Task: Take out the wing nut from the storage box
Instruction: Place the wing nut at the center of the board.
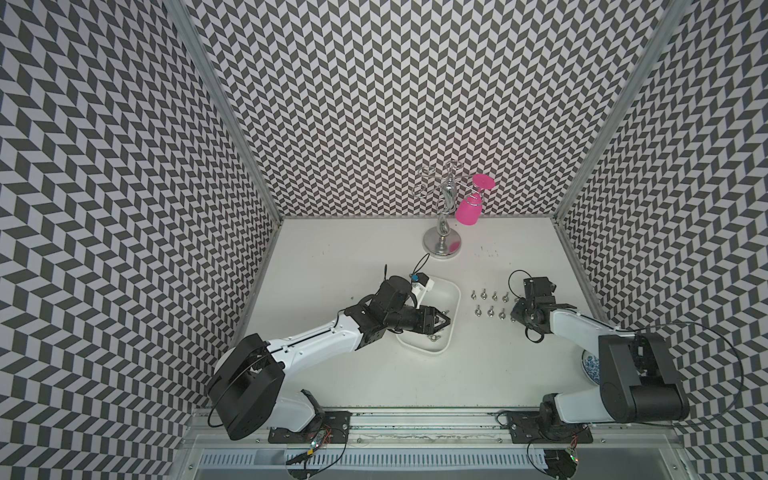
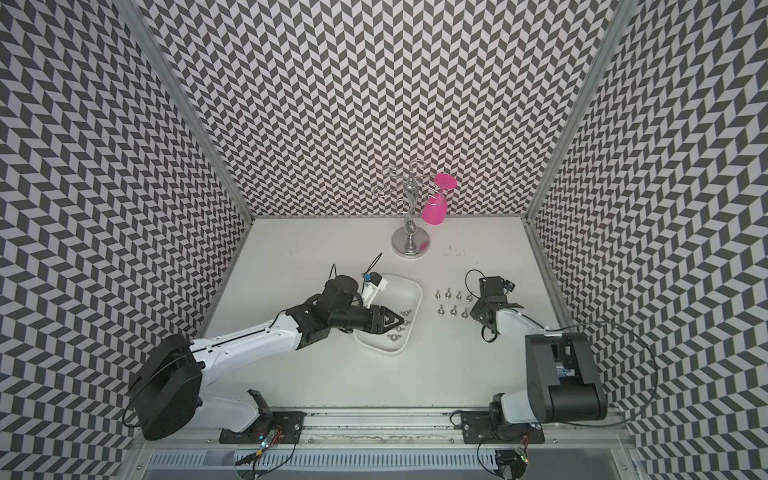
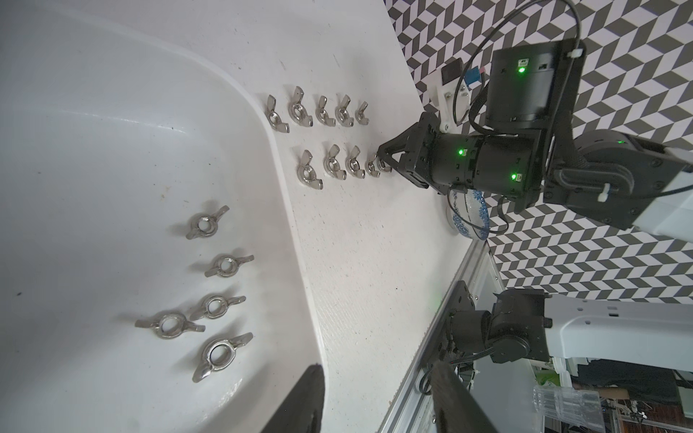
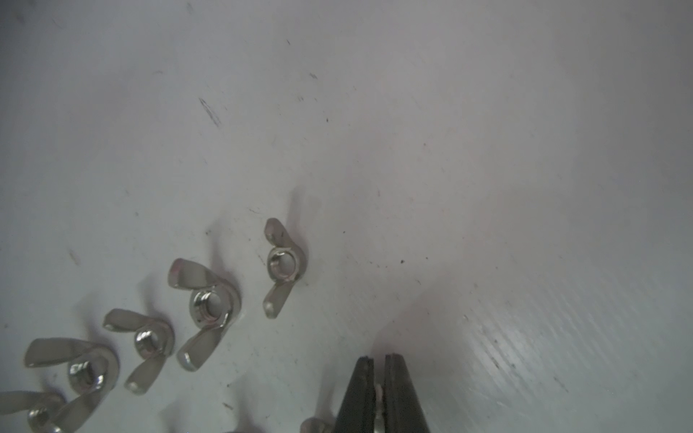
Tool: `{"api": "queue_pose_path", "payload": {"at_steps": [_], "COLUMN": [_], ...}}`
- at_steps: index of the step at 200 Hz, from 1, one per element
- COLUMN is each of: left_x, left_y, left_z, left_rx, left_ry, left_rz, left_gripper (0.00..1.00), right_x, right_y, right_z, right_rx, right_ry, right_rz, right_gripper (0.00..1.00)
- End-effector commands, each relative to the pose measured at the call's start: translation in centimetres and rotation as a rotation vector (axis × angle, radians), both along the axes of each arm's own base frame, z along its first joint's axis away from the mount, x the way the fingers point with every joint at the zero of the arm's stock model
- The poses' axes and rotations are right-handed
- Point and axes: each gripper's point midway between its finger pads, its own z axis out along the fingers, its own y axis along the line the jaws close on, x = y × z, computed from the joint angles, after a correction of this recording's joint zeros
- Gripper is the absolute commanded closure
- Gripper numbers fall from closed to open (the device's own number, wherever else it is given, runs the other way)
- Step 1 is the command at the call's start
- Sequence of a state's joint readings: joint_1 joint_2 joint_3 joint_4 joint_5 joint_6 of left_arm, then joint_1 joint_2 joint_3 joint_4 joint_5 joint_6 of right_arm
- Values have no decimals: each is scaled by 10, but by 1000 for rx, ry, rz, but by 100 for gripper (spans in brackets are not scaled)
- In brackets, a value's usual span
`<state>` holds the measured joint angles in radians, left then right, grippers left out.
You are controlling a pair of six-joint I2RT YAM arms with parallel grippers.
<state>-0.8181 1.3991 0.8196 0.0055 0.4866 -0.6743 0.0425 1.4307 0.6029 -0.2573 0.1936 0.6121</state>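
Wing nut seemingly loose in right pincer by right wrist view, not top views; left pincer apart.

Both arms are wearing the same colours. The left arm's smooth white plastic shell is showing a dark slot along its length and small dark screws, and the right arm's white plastic shell is matching it. Boxy matte-black shoulder housings are topping white base links, which are ending at bolted black base plates. The black cylindrical wrist motors are glowing with small green lights. Thin black cables are looping off each wrist. A white printed camera bracket is carrying a blue connector. The left gripper and right gripper are tapering into black triangular fingers.
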Motion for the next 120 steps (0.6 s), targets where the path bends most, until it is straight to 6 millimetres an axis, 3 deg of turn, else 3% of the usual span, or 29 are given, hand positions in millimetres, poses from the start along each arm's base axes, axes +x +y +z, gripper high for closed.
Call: {"api": "queue_pose_path", "payload": {"at_steps": [1,70,102,120], "left_x": [1,1,7,16], "left_y": [-3,-3,3,15], "left_z": [9,8,9,11], "left_rx": [-10,-7,20,39], "left_ry": [-28,-27,-53,-70], "left_rz": [-6,-9,5,34], "left_gripper": [50,50,50,50], "right_x": [7,11,18,25], "right_y": [-2,1,2,19], "right_z": [5,21,53,78], "right_rx": [-9,0,-13,-6], "right_ry": [-32,-75,-154,-234], "right_rz": [-5,18,36,108], "right_gripper": [84,79,75,72]}}
